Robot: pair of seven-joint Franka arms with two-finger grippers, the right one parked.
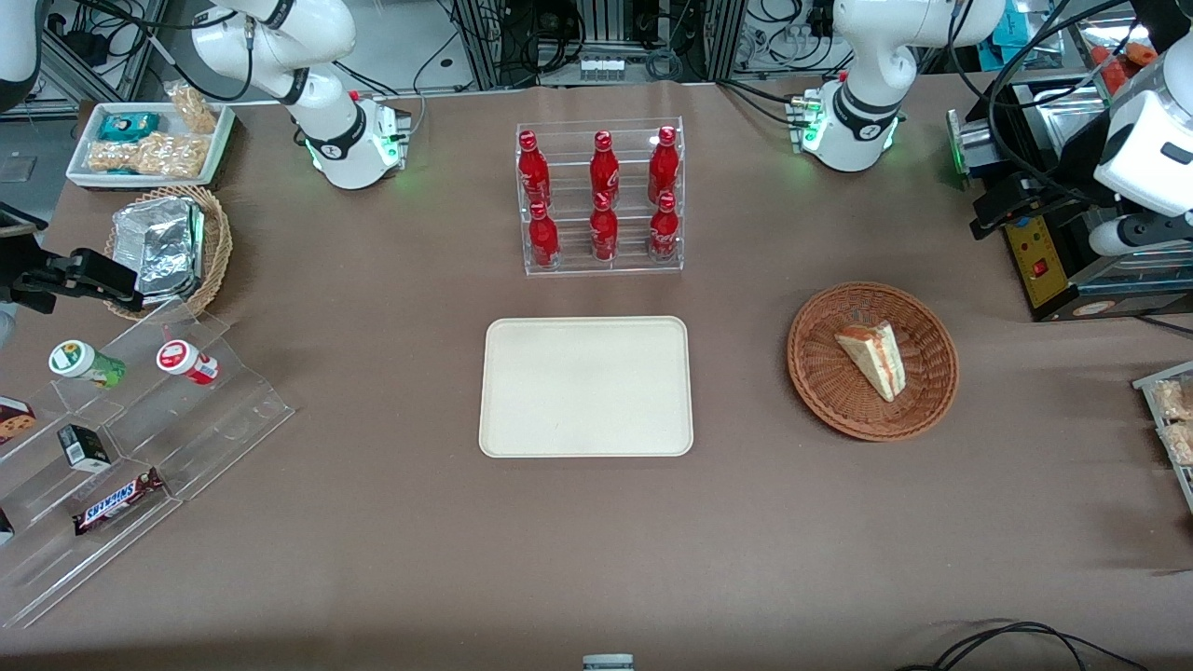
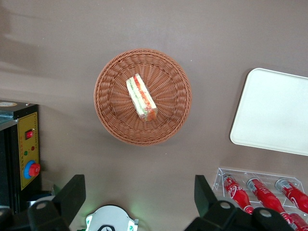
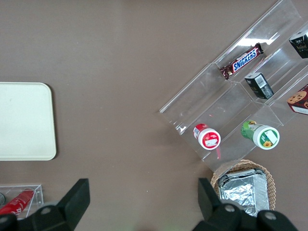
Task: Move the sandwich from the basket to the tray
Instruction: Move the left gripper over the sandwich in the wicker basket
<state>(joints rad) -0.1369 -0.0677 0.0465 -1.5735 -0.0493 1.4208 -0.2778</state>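
Observation:
The sandwich (image 1: 871, 359) (image 2: 141, 97), a white-bread wedge with red and green filling, lies on its side in the round reddish-brown wicker basket (image 1: 811, 373) (image 2: 110, 101). The cream tray (image 1: 585, 387) (image 2: 274, 110) lies flat beside the basket, toward the parked arm's end, with nothing on it. My left gripper (image 1: 990, 216) (image 2: 138, 192) hangs high over the table, farther from the front camera than the basket and toward the working arm's end. It is open, its black fingers (image 2: 72, 192) wide apart with nothing between them.
A clear rack of red bottles (image 1: 601, 200) (image 2: 260, 190) stands farther back than the tray. A black control box (image 1: 1044, 266) (image 2: 26, 149) sits near the basket. A stepped clear shelf with snacks (image 1: 121, 438), a tan basket of foil packets (image 1: 168, 247) and a white bin (image 1: 149, 140) are at the parked arm's end.

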